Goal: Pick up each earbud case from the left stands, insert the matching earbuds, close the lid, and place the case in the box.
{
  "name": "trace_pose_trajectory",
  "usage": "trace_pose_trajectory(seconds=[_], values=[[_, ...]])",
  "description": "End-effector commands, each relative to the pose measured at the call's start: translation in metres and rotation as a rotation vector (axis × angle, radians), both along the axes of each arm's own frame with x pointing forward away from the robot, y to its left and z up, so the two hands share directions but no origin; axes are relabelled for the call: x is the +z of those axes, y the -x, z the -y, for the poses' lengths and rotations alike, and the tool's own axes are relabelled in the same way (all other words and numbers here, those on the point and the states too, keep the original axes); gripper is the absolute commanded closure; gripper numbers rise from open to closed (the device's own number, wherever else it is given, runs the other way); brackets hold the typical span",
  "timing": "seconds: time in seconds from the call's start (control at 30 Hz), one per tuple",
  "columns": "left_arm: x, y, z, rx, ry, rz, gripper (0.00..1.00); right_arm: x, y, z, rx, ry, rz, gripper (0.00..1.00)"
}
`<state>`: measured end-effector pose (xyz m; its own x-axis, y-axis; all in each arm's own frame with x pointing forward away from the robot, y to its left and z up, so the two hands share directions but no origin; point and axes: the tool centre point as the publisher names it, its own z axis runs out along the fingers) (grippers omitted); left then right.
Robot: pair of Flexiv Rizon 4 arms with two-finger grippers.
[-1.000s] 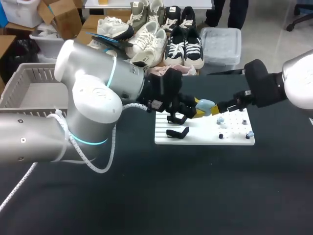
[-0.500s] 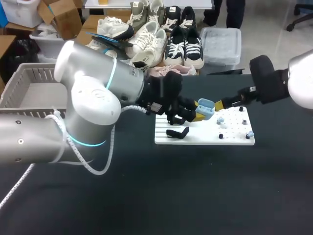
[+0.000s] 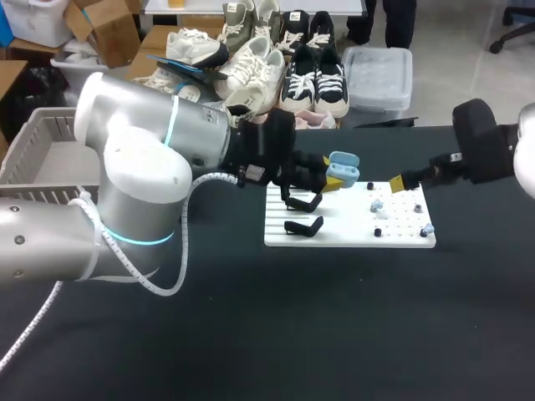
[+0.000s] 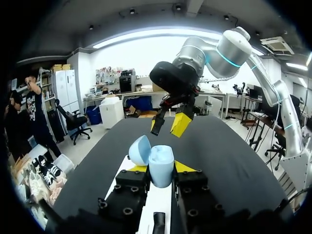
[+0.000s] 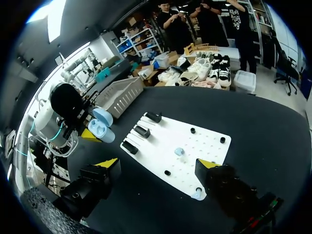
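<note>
A light blue earbud case (image 3: pixel 340 167) with its lid hinged open is held above the white board (image 3: pixel 351 232), my left gripper (image 3: pixel 333 177) shut on it. In the left wrist view the case (image 4: pixel 160 165) sits upright between the yellow fingertips (image 4: pixel 138 168), lid (image 4: pixel 140 150) tipped back. My right gripper (image 3: pixel 403 185) hangs open to the right of the case, over the board's far right part, and faces the case from the right. Two pale earbuds (image 3: pixel 376 205) (image 3: pixel 427 227) lie on the board. In the right wrist view the right gripper (image 5: pixel 157 165) is empty.
Three black stands (image 3: pixel 303 201) (image 3: pixel 303 225) sit on the board's left side, and small black pegs (image 3: pixel 378 232) dot its right side. A grey slatted basket (image 3: pixel 46 138) stands at the far left. The left arm's bulky links cover the table's left half.
The left gripper has carried the case up and slightly left, away from the right gripper. The right gripper has drawn back to the right, and the case's lid now stands open.
</note>
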<state>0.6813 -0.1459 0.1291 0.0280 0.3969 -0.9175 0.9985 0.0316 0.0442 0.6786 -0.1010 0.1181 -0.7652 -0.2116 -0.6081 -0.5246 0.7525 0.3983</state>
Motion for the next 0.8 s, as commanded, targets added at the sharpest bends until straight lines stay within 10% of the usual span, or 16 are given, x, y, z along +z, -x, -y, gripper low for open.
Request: trace_pose_trajectory(seconds=[0.03,0.4,0.8], values=[[0.007,0.004,-0.004,0.020,0.103,0.045,1.00,0.004,0.009,0.006,-0.034,0.056,-0.018,0.00],[0.031,0.006,0.000,-0.010,0.245,0.093,1.00,0.003,0.014,0.020,-0.075,0.094,-0.043,0.00],[0.019,-0.002,0.012,-0.024,0.264,0.072,1.00,-0.001,0.013,0.033,-0.100,0.111,-0.079,0.00]])
